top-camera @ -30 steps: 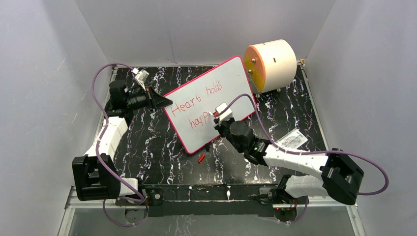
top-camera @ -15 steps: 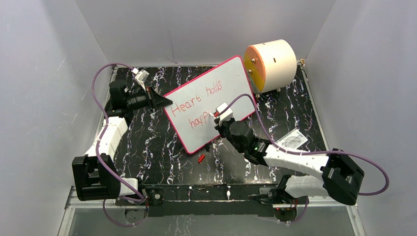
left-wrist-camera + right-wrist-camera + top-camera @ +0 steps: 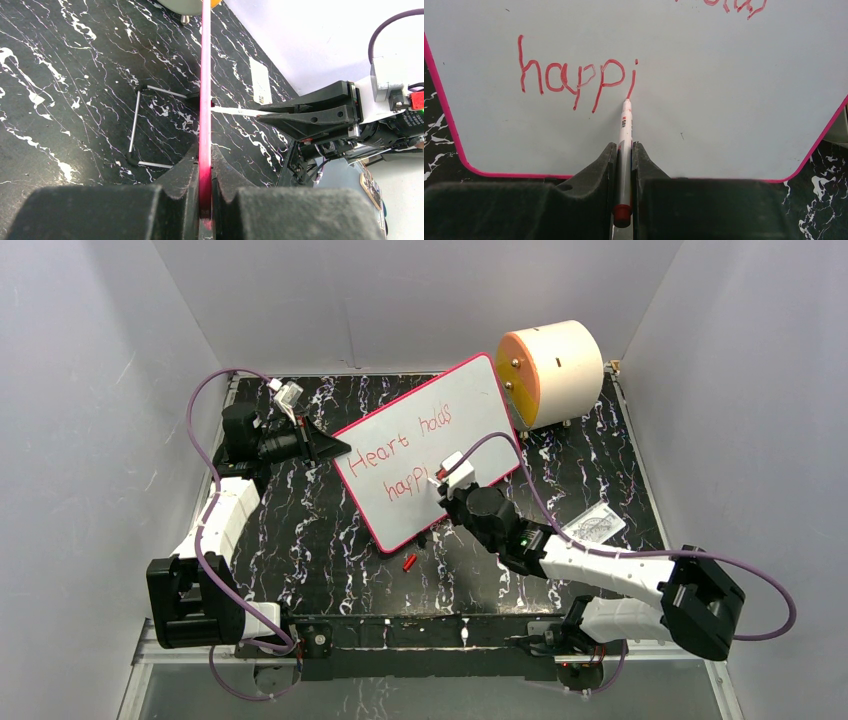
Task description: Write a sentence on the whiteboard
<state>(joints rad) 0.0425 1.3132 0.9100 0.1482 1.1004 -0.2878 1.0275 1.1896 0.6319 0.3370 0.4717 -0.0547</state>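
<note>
The whiteboard (image 3: 470, 405), white with a pink rim, stands tilted at mid-table. My left gripper (image 3: 335, 448) is shut on its left edge; the left wrist view shows the rim (image 3: 205, 75) edge-on, clamped between the jaws of that gripper (image 3: 205, 155). The sentence (image 3: 405, 440) in red reads "Heart holds" with "happi" (image 3: 574, 77) below. My right gripper (image 3: 624, 150) is shut on a white marker (image 3: 625, 125), whose red tip touches the board (image 3: 724, 100) at the foot of the i. In the top view, the right gripper (image 3: 440, 480) covers the board's lower right.
A cream cylinder with an orange face (image 3: 552, 370) sits behind the board at the back right. A red marker cap (image 3: 409, 562) lies on the black marbled table in front of the board. A paper card (image 3: 595, 525) lies at the right. A wire stand (image 3: 137, 125) lies behind the board.
My right gripper has slid slightly toward the lower right along the board, and an i now shows after "happ". The left arm and board have not moved.
</note>
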